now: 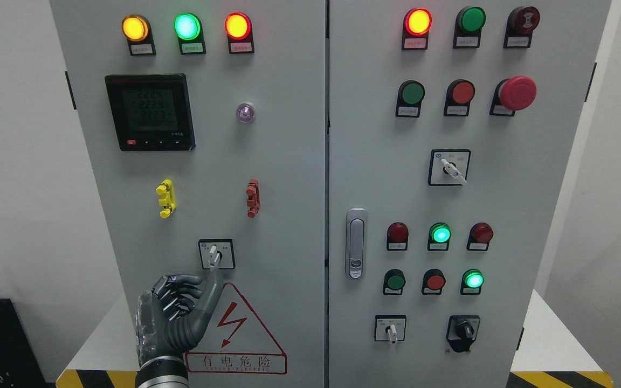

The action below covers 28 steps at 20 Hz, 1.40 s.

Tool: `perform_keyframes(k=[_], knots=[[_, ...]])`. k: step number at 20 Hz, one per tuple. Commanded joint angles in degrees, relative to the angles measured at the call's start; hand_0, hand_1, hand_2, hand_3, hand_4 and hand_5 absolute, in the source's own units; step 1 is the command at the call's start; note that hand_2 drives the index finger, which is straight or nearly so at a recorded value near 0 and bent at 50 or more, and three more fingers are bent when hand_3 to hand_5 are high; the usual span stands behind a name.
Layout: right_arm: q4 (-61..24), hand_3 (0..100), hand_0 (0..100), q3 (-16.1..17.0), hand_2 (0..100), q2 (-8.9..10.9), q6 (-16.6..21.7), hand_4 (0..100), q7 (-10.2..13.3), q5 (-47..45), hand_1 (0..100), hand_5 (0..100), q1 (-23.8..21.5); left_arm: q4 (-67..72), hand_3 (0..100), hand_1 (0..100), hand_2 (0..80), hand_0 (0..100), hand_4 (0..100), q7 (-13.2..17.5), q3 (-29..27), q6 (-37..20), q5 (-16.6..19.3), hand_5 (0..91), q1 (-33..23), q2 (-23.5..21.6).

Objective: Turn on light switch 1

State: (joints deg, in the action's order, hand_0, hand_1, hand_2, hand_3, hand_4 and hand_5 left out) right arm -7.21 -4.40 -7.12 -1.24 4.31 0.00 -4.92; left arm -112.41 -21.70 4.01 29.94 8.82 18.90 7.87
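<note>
Left hand point(173, 318) is up at the left cabinet door point(283, 178), arm rising from the bottom edge; four fingers curled in, one finger point(212, 291) stretched straight up with its tip touching the white lever of the rotary switch point(216, 254), gripping nothing. That switch sits low on the door, just above the red warning triangle point(237, 334), under the yellow clip point(165, 198) and red clip point(253, 198). Up top, amber lamp point(135, 28), green lamp point(187, 26) and red lamp point(237, 25) all glow; the meter display point(150, 112) shows digits.
</note>
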Motion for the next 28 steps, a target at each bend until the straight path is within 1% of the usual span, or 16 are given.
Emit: perform_keyframes(k=[1, 10, 17, 28], knots=[[0.0, 0, 0, 0.0, 0, 0.0, 0.0, 0, 0.0, -1.4, 0, 0, 0.0, 0.3, 77, 66, 54.9, 4, 88, 0.0, -0.4, 0.7, 0.0, 78.8, 1.3, 0.4], [0.0, 0, 0, 0.0, 0, 0.0, 0.0, 0, 0.0, -1.4, 0, 0, 0.0, 0.3, 78, 68, 56.1, 6, 89, 0.0, 0.3, 3.0, 0.0, 80.2, 2.1, 0.4], [0.0, 0, 0, 0.0, 0, 0.0, 0.1, 0, 0.0, -1.4, 0, 0, 0.0, 0.4, 83, 69, 55.9, 7, 90, 0.0, 0.5, 4.1, 0.0, 81.1, 3.3, 0.6], [0.0, 0, 0, 0.0, 0, 0.0, 0.0, 0, 0.0, -1.4, 0, 0, 0.0, 0.3, 83, 70, 56.4, 10, 91, 0.0, 0.5, 5.7, 0.1, 81.6, 3.6, 0.7]])
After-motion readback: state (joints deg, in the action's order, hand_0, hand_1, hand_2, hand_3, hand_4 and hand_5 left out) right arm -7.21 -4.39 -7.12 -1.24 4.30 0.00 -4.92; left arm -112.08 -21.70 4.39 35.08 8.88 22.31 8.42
